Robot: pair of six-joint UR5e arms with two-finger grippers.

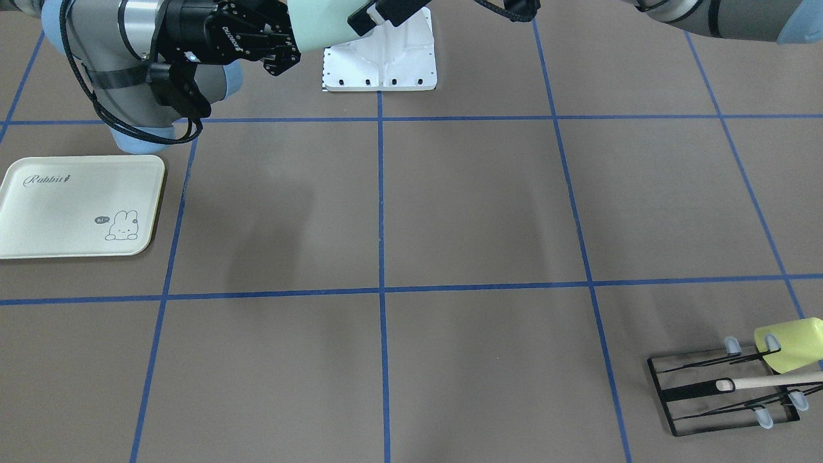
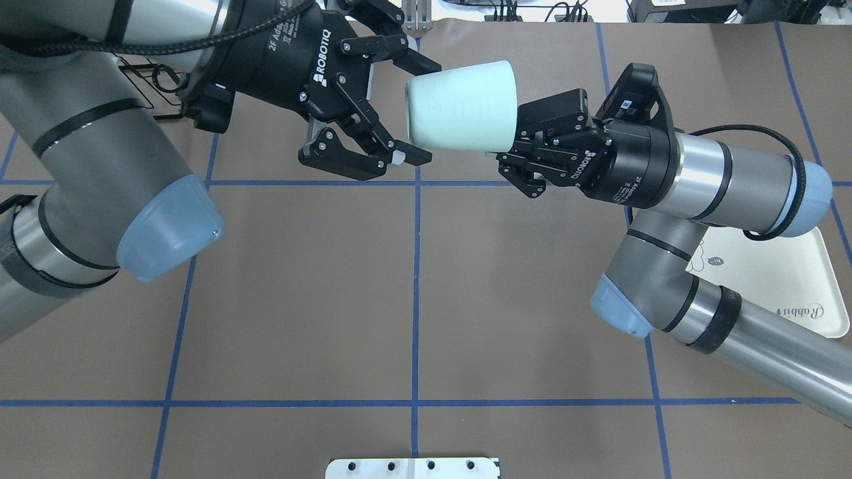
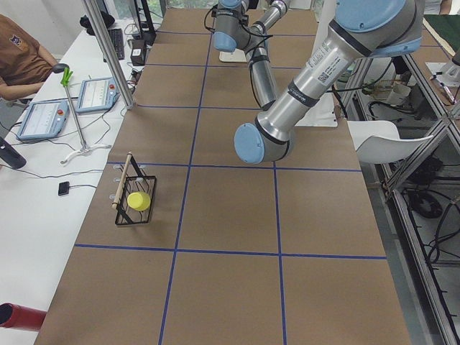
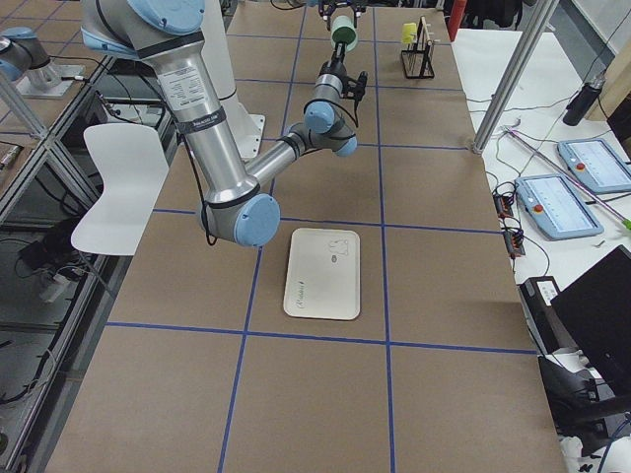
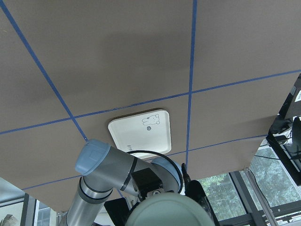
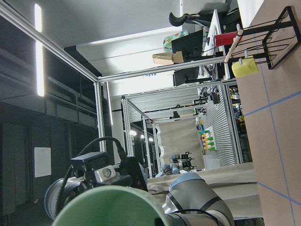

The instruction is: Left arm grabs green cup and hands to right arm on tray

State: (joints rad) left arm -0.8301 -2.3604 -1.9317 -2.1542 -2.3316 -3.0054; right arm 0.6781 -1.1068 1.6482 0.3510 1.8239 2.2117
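Brown tabletop (image 2: 299, 299), gridded in blue tape, lies below the green cup (image 2: 459, 106), which is held sideways in mid-air. The right gripper (image 2: 518, 141) pinches its wide rim from 3 o'clock. At 9 o'clock the left gripper (image 2: 423, 113) is spread wide, its fingertips flanking the narrow base without gripping. The tray (image 2: 799, 286) sits at 4 o'clock, well apart from the cup. A yellow-green cup (image 1: 797, 344) rests on a wire rack (image 1: 707, 392).

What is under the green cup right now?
Brown table and a blue tape line; the green cup hangs in the air in the right gripper. The tray lies aside. Overhead, the cup covers the spot straight below.
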